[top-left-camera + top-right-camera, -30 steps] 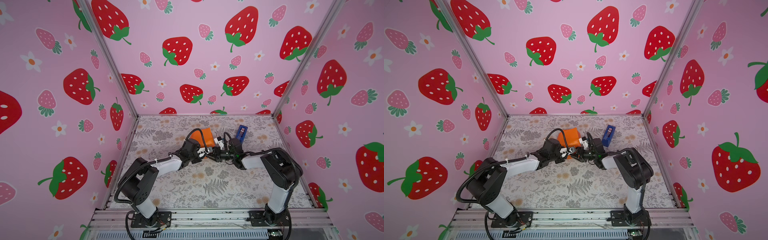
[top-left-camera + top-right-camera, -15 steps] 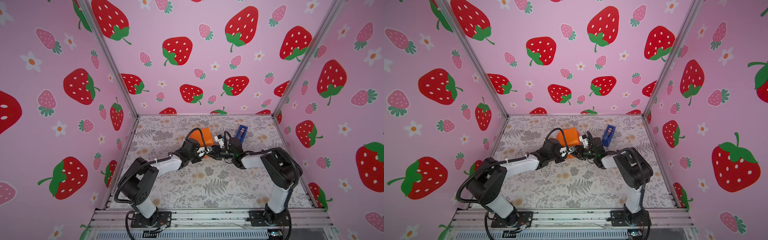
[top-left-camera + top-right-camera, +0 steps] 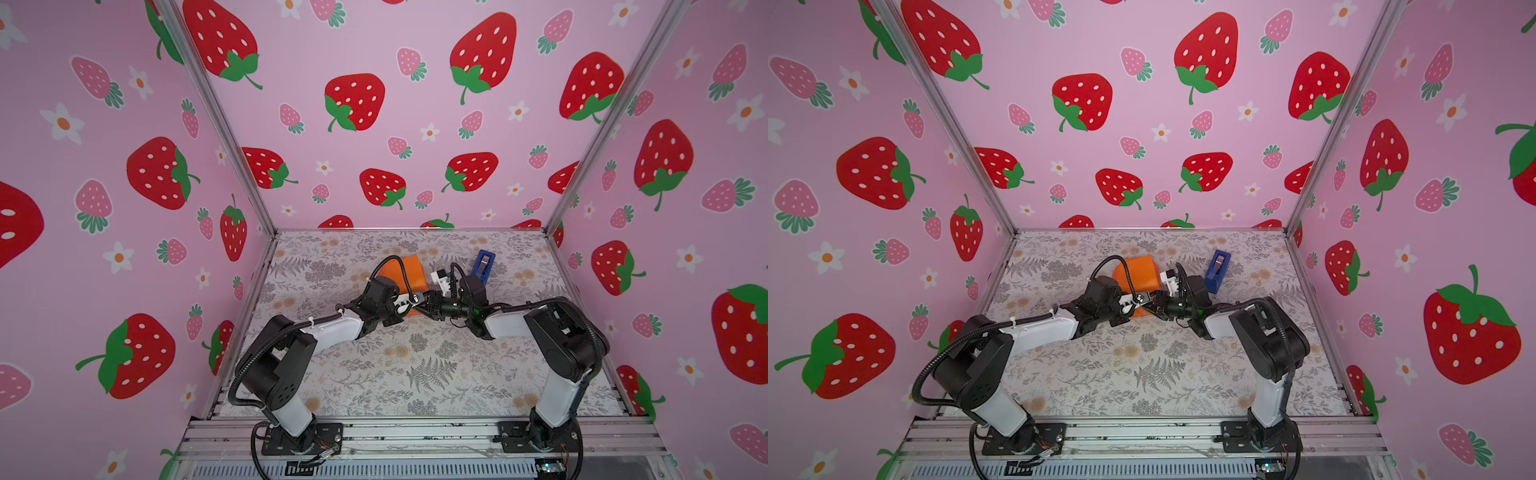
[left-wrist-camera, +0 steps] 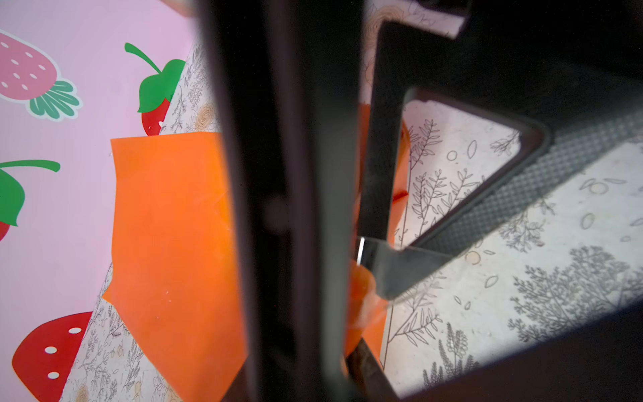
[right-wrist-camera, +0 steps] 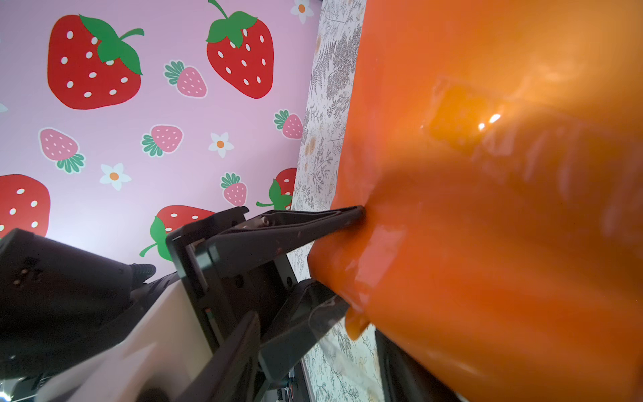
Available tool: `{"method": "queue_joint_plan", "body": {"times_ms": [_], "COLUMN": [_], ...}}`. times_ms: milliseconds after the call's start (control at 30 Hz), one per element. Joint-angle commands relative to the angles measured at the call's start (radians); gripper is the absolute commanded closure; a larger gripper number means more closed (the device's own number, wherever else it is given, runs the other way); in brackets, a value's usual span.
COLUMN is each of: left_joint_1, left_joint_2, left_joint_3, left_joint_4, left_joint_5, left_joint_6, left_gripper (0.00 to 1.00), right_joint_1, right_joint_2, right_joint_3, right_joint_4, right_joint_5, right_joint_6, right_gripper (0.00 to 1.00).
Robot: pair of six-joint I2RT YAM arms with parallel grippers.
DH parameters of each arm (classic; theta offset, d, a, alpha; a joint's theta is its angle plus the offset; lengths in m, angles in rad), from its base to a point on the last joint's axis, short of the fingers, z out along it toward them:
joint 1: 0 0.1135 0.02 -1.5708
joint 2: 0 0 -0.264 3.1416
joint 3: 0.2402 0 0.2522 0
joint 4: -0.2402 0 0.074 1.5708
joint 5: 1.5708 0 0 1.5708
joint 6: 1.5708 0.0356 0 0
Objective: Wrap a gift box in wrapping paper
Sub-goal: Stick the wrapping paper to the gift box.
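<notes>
The wrapping paper (image 3: 413,270) is coloured orange, the table cover (image 3: 415,374) printed with grey ferns, the walls (image 3: 415,104) with strawberries.

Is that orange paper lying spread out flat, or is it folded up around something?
Folded. In both top views the wrapping paper forms a compact boxy parcel on the table; whatever it encloses is hidden.

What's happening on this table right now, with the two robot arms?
Both arms meet at the near edge of a blocky parcel covered in glossy orange wrapping paper on the grey floral table cover. The left pincer clamps one corner of it, one finger denting the paper. The right pincer is right against the same edge; its grip is unclear. A blue tape dispenser stands beside, untouched.
</notes>
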Motion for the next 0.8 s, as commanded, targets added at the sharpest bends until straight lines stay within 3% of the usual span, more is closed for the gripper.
{"method": "queue_joint_plan", "body": {"times_ms": [0, 167, 300, 467, 767], "left_joint_1": [-0.002, -0.001, -0.002, -0.001, 0.0], "left_joint_2": [0.058, 0.06, 0.057, 0.058, 0.064], "left_joint_3": [-0.018, -0.018, -0.017, -0.016, -0.008], "left_joint_4": [-0.166, -0.165, -0.167, -0.168, -0.173], "left_joint_5": [-0.008, -0.008, -0.009, -0.011, -0.008], "left_joint_6": [0.013, 0.013, 0.013, 0.013, 0.012], "left_gripper": [0.64, 0.64, 0.64, 0.64, 0.65], "right_joint_1": [0.008, 0.009, 0.012, 0.015, 0.017], "right_joint_2": [-0.064, -0.064, -0.07, -0.103, -0.15], "right_joint_3": [0.01, 0.002, 0.022, 0.023, 0.065], "right_joint_4": [0.147, 0.182, -0.011, -0.241, -0.457], "right_joint_5": [-0.033, -0.037, -0.044, -0.026, -0.026], "right_joint_6": [0.002, 0.03, 0.011, -0.004, -0.077], "right_gripper": [0.43, 0.43, 0.42, 0.34, 0.26]}}
